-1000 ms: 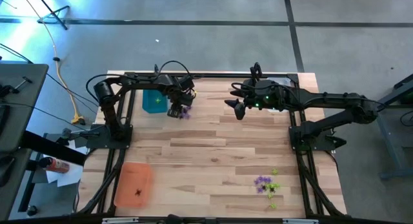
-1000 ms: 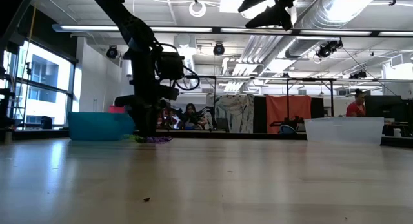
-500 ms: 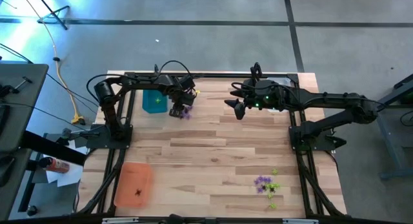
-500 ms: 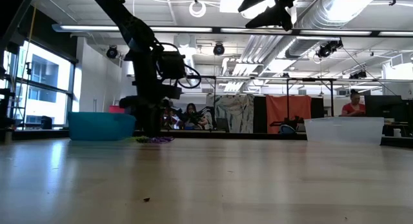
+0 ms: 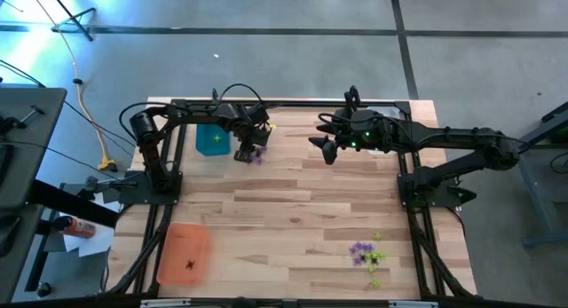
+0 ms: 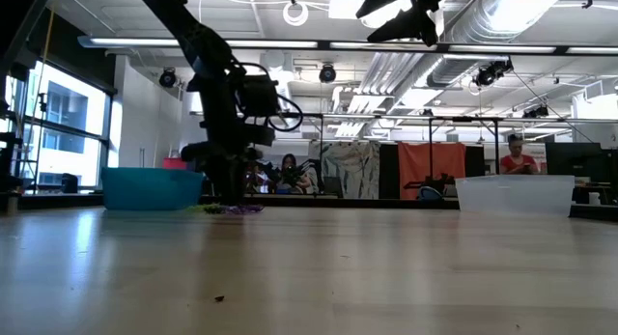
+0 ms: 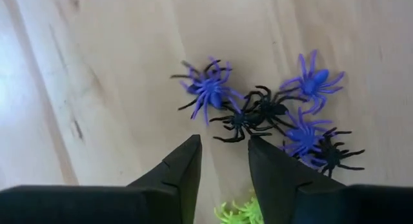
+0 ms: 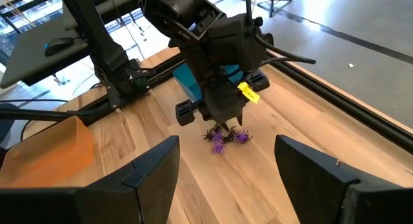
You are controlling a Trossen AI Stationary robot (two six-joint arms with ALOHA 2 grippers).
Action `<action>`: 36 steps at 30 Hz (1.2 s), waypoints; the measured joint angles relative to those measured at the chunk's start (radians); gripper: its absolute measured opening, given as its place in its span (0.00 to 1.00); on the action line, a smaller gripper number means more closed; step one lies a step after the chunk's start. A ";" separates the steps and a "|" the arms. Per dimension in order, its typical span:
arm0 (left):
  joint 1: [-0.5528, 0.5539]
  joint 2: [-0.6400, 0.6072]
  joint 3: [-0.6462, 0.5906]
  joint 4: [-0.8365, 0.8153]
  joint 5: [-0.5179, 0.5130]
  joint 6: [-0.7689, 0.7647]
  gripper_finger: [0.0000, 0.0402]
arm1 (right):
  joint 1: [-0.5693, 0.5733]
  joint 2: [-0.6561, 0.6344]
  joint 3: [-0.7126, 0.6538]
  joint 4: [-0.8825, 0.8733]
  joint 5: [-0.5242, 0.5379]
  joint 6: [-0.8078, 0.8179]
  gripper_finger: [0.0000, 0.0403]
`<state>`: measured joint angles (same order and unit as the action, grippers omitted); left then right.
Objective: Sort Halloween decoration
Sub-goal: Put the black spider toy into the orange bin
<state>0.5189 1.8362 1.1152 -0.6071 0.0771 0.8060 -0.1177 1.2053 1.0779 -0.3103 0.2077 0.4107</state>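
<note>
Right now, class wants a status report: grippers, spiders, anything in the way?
Left gripper down over the spider pile by the teal tray, fingers apart, nothing gripped. Right gripper open, waiting mid-table. Second pile untouched. Nothing in the way.

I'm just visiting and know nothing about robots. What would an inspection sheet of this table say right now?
Surface: wooden table.
Job's things: spider trinkets under left gripper; second pile at the near right.
Sorting bins: teal tray, orange tray, clear tray.
Grippers: left gripper open over spiders, holding nothing; right gripper open, raised.
Cables: black loop on left arm.
Surroundings: people behind the table.
</note>
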 joint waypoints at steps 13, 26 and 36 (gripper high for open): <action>-0.051 0.000 0.000 0.000 -0.012 0.200 0.18 | 0.000 0.000 0.000 0.000 0.000 0.000 0.62; -0.049 -0.008 -0.015 -0.019 -0.056 0.146 0.02 | 0.000 0.000 0.000 0.000 0.000 0.027 0.62; -0.049 -0.072 0.009 -0.034 -0.055 0.085 0.00 | 0.000 0.000 0.000 0.000 0.000 0.027 0.62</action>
<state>0.4694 1.7644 1.1240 -0.6411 0.0219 0.8911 -0.1179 1.2053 1.0779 -0.3103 0.2073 0.4374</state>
